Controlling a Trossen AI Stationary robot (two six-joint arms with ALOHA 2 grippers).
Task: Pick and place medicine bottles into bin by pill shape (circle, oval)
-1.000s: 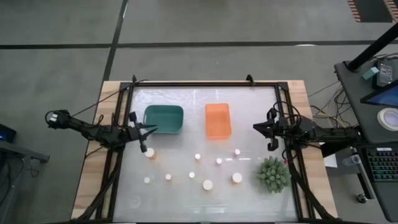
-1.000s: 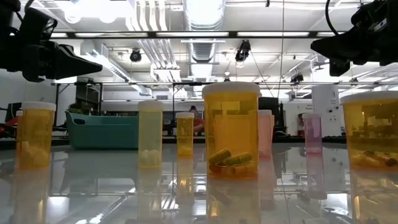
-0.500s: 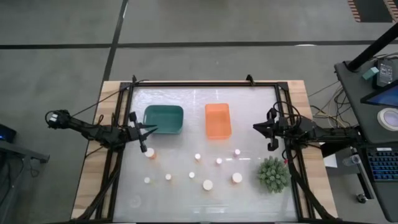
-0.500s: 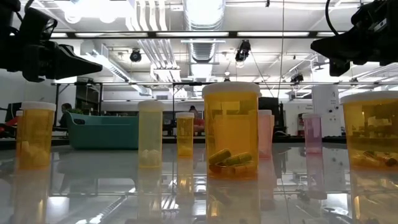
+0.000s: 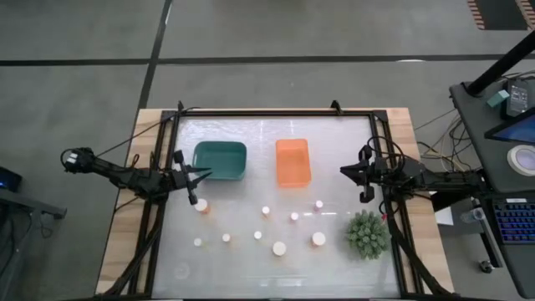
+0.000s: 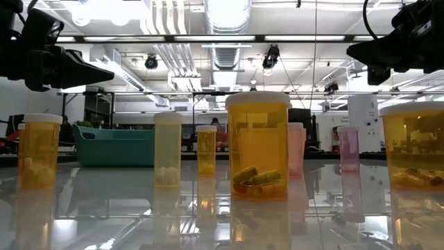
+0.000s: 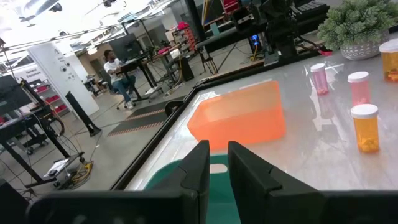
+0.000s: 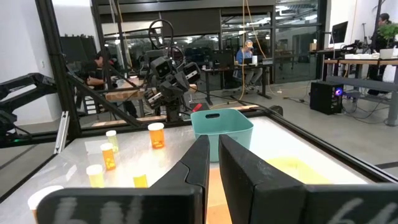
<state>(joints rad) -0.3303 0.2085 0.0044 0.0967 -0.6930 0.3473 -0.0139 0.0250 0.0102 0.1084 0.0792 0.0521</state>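
Several medicine bottles with white caps stand upright on the glossy table, spread from the left one (image 5: 201,204) to a wide one (image 5: 318,238). In the low view the nearest bottle (image 6: 257,146) holds oval capsules. A teal bin (image 5: 220,160) and an orange bin (image 5: 293,161) sit side by side toward the far edge. My left gripper (image 5: 205,174) (image 7: 217,149) hovers slightly open, pointing level over the teal bin's near left corner. My right gripper (image 5: 344,170) (image 8: 214,140) hovers shut at the right edge, pointing level toward the orange bin. Neither holds anything.
A spiky green plant (image 5: 367,234) stands near the right front corner, beside the wide bottle. A black frame (image 5: 276,113) runs round the table. Bare tabletop lies between the bins and the bottles. People sit at desks in the room beyond the table.
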